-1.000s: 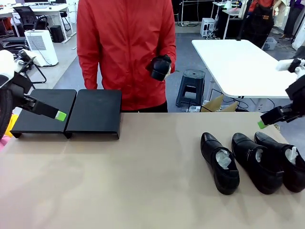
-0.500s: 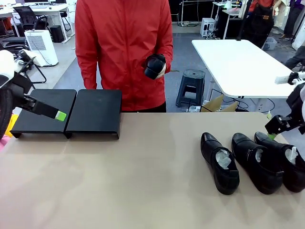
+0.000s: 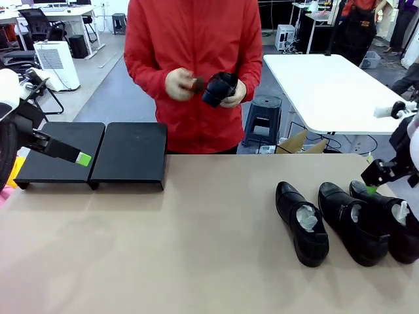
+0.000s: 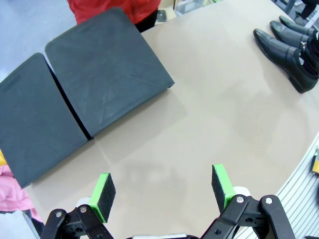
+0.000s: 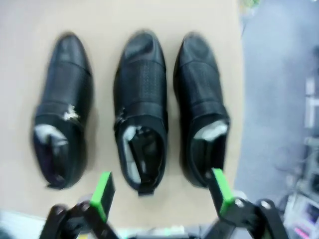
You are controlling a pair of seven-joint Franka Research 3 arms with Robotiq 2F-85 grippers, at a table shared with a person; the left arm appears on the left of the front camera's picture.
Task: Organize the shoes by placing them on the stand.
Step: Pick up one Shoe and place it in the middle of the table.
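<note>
Three glossy black shoes (image 3: 302,222) (image 3: 353,222) (image 3: 393,219), stuffed with white paper, lie side by side at the table's right. A person in a red jacket holds another black shoe (image 3: 219,88) at chest height, with a small brown thing in the other hand. The flat black stand (image 3: 131,154) sits at the back left. My left gripper (image 3: 82,158) hovers open over its left panel; in the left wrist view the gripper (image 4: 162,186) has the stand (image 4: 99,84) ahead. My right gripper (image 3: 370,186) hangs open above the shoes (image 5: 142,124), nothing between its fingers (image 5: 162,191).
Bare tan tabletop (image 3: 196,235) spreads between the stand and the shoes. Behind the person are a white table (image 3: 327,85), a dark stool (image 3: 263,118) and a cardboard box (image 3: 294,142). The table's right edge runs close beside the rightmost shoe (image 5: 202,119).
The person stepped right and brought both hands together on the held shoe. My right gripper came down and back toward the rightmost shoe. The left arm stayed still.
</note>
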